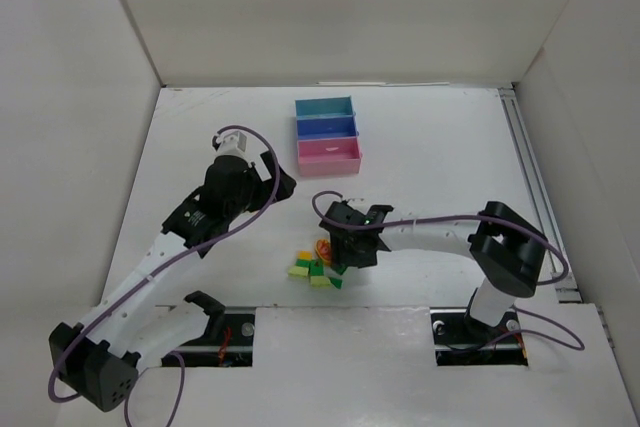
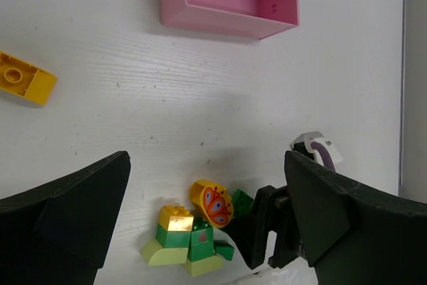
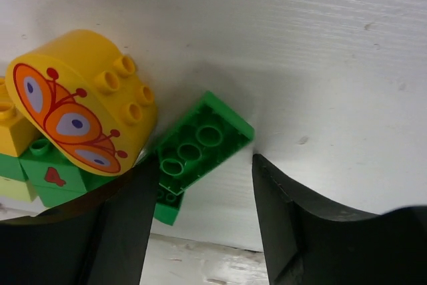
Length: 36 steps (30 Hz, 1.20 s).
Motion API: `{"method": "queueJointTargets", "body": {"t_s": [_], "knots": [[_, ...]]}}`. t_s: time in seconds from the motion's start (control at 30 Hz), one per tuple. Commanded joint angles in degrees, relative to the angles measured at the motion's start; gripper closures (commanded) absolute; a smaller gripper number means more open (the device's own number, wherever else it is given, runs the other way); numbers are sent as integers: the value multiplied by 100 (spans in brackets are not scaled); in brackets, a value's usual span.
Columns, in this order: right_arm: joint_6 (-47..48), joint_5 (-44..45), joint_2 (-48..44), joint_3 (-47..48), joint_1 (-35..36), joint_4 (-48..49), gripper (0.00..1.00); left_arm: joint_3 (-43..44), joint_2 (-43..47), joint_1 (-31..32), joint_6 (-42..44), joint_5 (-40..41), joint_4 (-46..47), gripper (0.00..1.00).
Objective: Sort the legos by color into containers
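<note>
Right fingers [image 3: 293,225] spread, straddling dark green brick [image 3: 200,141] on bench [image 3: 313,38], not clamped. Left fingers [image 2: 73,211] spread wide, empty.

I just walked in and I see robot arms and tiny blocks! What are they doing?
Two robot arms are sorting a pile of lego bricks by color into the teal tray, the blue tray and the pink tray. The right hand is down at the pile, open, with its fingers on either side of a dark green brick lying on the table. The left hand hangs open near the pink tray, holding nothing. No bricks show in the trays.
</note>
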<state>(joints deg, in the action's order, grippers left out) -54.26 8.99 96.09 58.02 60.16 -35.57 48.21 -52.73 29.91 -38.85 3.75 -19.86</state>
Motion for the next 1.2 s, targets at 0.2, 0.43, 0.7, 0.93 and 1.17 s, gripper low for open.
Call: {"method": "queueJointTargets", "body": {"t_s": [0.2, 0.43, 0.7, 0.93, 1.17], "knots": [[-348, 111, 366, 456, 215, -134, 56, -92, 334, 32, 88, -269, 281, 0], [-551, 444, 76, 289, 215, -310, 68, -92, 386, 85, 88, -269, 281, 0], [-603, 770, 15, 341, 215, -617, 98, -92, 439, 85, 88, -146, 228, 0], [-323, 999, -108, 394, 215, -618, 100, -39, 439, 85, 35, 56, 123, 0], [196, 1192, -407, 579, 76, -670, 100, 75, 439, 85, 35, 380, 122, 0]]}}
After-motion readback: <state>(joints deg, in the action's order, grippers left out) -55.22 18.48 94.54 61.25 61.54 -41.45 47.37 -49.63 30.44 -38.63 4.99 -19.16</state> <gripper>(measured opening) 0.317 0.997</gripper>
